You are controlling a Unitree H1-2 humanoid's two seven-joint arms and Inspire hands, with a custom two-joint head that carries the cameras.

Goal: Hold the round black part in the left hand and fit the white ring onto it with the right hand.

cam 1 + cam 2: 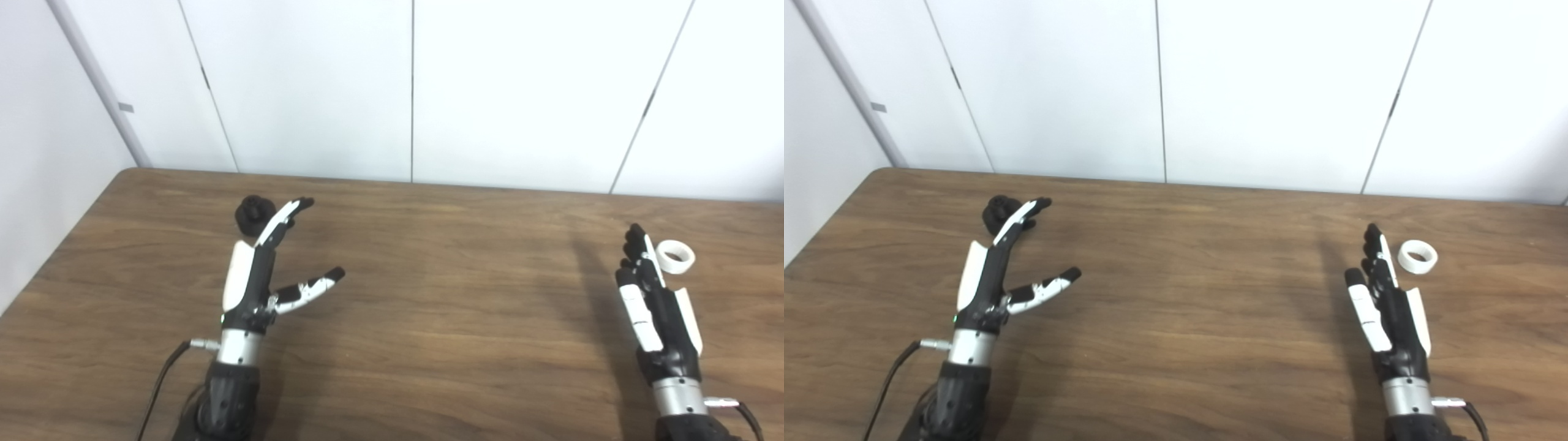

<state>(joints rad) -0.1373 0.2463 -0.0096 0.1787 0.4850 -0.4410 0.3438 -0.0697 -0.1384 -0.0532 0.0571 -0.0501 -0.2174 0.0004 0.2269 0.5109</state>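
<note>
- A wooden bench (429,318) with brown grain and a rounded far-left corner.
- White wall panels (306,86) behind it, divided by thin dark seams.
- A grey strip (98,86) slanting down the left wall.

Both hands are black with white shell plates. The left hand (254,288) has a white plate behind its fingers (288,215), which are white along the back and black at the tips. Below it come a silver wrist ring, a small green light and a thin black cable. The right hand (1387,318) shows white strips along its fingers, a silver cuff and a metal plug.
</note>
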